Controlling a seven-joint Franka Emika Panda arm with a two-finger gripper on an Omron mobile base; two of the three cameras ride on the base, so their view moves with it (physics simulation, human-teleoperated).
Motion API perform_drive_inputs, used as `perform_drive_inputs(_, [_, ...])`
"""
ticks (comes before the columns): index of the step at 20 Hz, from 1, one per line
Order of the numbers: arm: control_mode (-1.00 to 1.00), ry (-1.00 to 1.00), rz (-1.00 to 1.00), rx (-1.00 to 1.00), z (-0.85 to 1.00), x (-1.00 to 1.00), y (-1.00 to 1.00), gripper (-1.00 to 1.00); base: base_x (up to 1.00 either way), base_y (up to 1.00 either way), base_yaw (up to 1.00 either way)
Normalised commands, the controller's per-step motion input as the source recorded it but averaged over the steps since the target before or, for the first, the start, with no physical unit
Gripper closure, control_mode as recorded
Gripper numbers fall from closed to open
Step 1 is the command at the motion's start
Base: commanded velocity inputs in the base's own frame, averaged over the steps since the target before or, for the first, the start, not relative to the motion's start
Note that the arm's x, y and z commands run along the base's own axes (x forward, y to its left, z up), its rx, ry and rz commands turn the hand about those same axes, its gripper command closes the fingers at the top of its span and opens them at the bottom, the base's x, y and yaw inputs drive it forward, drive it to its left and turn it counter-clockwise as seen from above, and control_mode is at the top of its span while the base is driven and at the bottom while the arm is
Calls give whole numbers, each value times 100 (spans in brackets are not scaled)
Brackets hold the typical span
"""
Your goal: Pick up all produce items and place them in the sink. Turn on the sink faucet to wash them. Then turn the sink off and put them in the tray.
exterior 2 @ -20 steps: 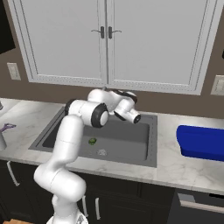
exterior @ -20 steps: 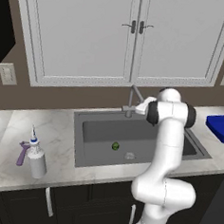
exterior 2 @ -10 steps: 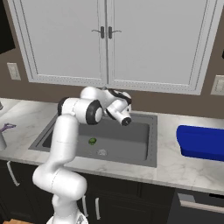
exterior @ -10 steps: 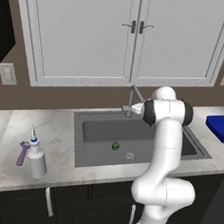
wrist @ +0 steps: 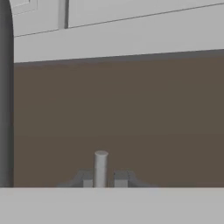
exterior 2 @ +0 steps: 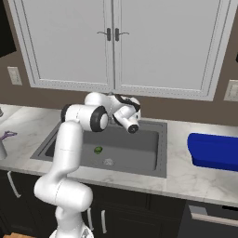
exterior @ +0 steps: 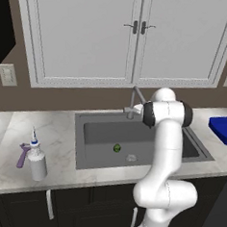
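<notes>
Standing nearest on the marble counter [exterior: 61, 130] at the left, 1 white spray bottle [exterior: 36, 158] has a purple tool [exterior: 23, 154] just beside it. To the right of them lies the sink [exterior: 132, 141], and on its dark floor rests 1 lime [exterior: 116, 148], near the round drain [exterior: 131, 158]. Over the basin's back rim the gripper [wrist: 104, 179] sits with its jaws apart, holding nothing, a small grey lever [wrist: 100, 166] rising between its fingertips [wrist: 87, 178]. It is close to the faucet [exterior: 134, 101] at the brown wall. Off to the right, well apart, the blue tray [exterior 2: 214, 149] lies on the counter. White cabinets [exterior 2: 111, 44] hang above
</notes>
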Motion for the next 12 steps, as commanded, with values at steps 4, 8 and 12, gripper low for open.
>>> perform_drive_inputs(4, [-100, 1, -2, 2, -3, 16, -26, 100, 0, 0, 0])
perform_drive_inputs(8, [-100, 3, -2, 3, -8, 14, -31, 100, 0, 0, 0])
perform_drive_inputs(12, [-100, 5, -2, 3, -14, 10, -41, 100, 0, 0, 0])
